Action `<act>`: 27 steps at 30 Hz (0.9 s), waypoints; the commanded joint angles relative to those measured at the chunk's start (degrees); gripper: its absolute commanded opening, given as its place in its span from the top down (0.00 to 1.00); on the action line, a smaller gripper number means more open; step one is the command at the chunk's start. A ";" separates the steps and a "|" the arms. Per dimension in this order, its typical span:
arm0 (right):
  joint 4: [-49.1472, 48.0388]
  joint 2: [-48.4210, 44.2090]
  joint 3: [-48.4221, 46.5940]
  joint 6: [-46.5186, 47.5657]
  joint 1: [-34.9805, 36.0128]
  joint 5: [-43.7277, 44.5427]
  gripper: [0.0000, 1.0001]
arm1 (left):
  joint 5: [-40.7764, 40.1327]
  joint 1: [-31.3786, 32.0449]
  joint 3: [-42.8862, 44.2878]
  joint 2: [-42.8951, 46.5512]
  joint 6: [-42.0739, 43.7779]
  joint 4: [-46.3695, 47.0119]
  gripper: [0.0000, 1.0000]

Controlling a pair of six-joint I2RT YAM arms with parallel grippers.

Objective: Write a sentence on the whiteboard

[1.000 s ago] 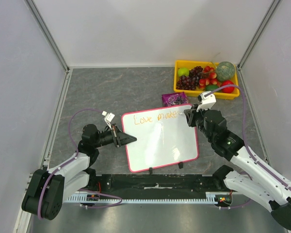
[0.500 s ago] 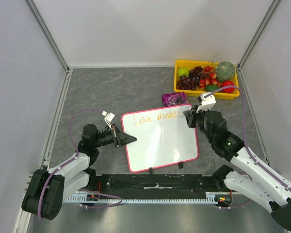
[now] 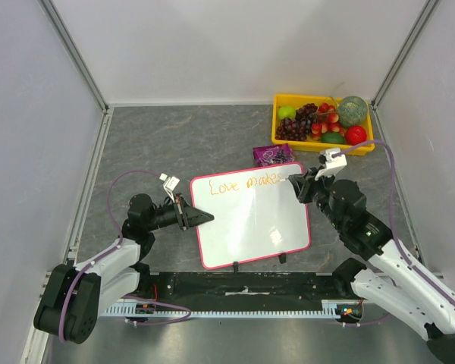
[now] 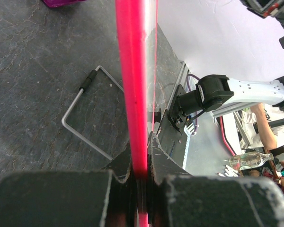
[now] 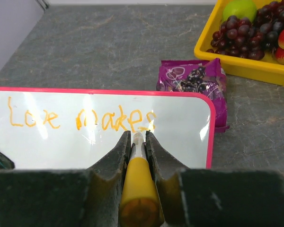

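— Why is the whiteboard point(image 3: 250, 214) held like that?

— It stands propped up in front of me. My left hand point(image 4: 141, 156) is pressed shut on the pink frame at its left edge, I judge to stop it sliding while I write.

— And the other one?

— My right hand point(image 5: 138, 137) hangs over the board's top right corner. It pinches an orange marker point(image 5: 138, 182) between its fingers, with the tip at the end of the sentence point(image 5: 80, 119). That reads "Love makes", one line along the board's top edge. The white below it is bare, so I reckon the job is about half done and the next words belong on a second line.

— What's around the board?

— Pale walls point(image 3: 235, 45) close in on three sides. The surface point(image 3: 174, 140) under the board is dark grey and marbled. Beyond the board's top right corner sits a yellow tray point(image 3: 320, 145) of fruit, well apart from it. A purple packet point(image 3: 273, 155) lies just beside the board's top edge, between board and tray.
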State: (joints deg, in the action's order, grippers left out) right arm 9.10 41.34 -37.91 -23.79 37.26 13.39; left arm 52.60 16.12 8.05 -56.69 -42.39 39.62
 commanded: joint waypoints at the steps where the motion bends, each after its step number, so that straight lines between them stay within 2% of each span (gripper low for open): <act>1: 1.70 -6.18 -3.48 -1.69 -0.08 1.55 1.00 | -2.94 0.32 -0.41 -0.53 10.40 -2.44 0.98; 8: 2.41 -8.38 -6.56 -1.87 -0.08 2.17 1.00 | -3.03 0.23 -0.41 -0.44 10.49 -2.53 0.98; 27: 2.67 -8.38 -4.36 -2.14 -0.08 -1.52 1.00 | -3.29 0.32 -0.41 -0.09 10.57 -3.05 0.98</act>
State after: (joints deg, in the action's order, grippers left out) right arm 12.16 33.32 -42.54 -25.15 37.26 13.30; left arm 52.58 16.14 8.08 -56.69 -42.37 39.59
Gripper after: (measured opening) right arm 0.204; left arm 0.091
